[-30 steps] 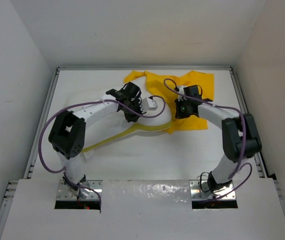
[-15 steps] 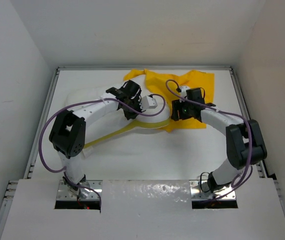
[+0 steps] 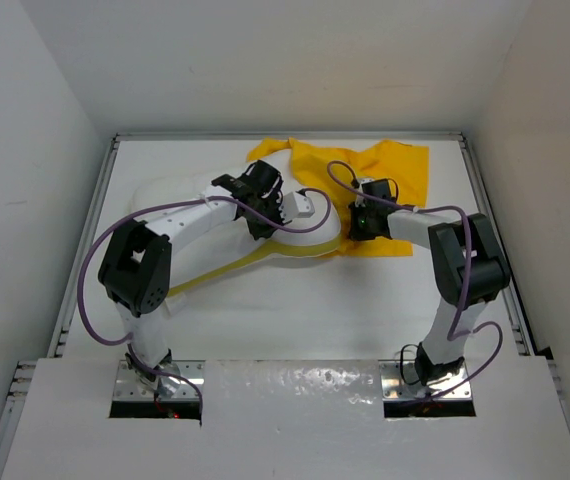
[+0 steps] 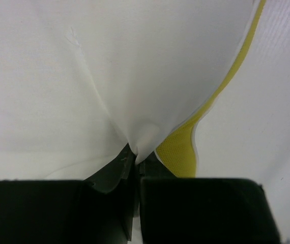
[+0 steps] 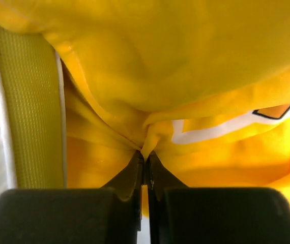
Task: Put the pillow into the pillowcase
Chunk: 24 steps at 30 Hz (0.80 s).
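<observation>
The white pillow (image 3: 180, 200) with its yellow strip (image 3: 215, 275) lies left of centre; its far right end meets the yellow pillowcase (image 3: 405, 170) spread at the back. My left gripper (image 3: 261, 212) is shut on a pinch of the pillow's white cover (image 4: 150, 66), with the yellow strip (image 4: 180, 152) beside it. My right gripper (image 3: 358, 222) is shut on a fold of the pillowcase (image 5: 185, 66) at its near left edge, next to the pillow's yellow mesh strip (image 5: 28, 107).
Raised rails run along the table's left edge (image 3: 87, 240) and right edge (image 3: 485, 210). White walls (image 3: 285, 60) close in the back and sides. Bare white tabletop (image 3: 305, 320) lies in front of the pillow.
My right gripper has lowered a little with the pillowcase fold; its forearm has swung in. The left arm has barely moved.
</observation>
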### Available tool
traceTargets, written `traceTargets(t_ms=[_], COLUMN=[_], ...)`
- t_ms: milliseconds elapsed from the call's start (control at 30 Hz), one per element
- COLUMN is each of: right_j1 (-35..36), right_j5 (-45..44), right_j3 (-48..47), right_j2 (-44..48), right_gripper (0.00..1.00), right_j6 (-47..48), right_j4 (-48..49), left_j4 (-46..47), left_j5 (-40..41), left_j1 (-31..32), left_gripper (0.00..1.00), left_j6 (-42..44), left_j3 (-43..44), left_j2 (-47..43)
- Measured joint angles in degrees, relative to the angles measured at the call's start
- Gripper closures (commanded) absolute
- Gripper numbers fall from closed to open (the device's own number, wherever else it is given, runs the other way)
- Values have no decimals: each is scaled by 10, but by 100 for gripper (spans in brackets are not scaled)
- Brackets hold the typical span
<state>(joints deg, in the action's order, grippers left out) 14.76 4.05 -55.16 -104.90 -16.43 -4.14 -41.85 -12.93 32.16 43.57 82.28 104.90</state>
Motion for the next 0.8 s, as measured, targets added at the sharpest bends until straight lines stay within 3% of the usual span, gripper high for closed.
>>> traceTargets(t_ms=[233,500,733,767,800], right_j1=[1,34,41,41,41], right_j5=[-14,35,136,154,170], right_j3=[14,71,121,121,121], right_j2=[56,305,319,312,306], right_gripper=[100,100,100,93,55], right_j6=[12,64,92,97,101], right_j4=[-16,-37,-78,-88,-96], left_j4=[12,38,52,54,57], left_j5=[24,84,90,87,85], left_j1=[0,0,-5,-7,-9], left_gripper=[100,100,100,100,100], left_j6=[-20,-85,-169,-180,-191], left_j3=[0,39,85,92,98], left_j2=[1,71,87,88,88])
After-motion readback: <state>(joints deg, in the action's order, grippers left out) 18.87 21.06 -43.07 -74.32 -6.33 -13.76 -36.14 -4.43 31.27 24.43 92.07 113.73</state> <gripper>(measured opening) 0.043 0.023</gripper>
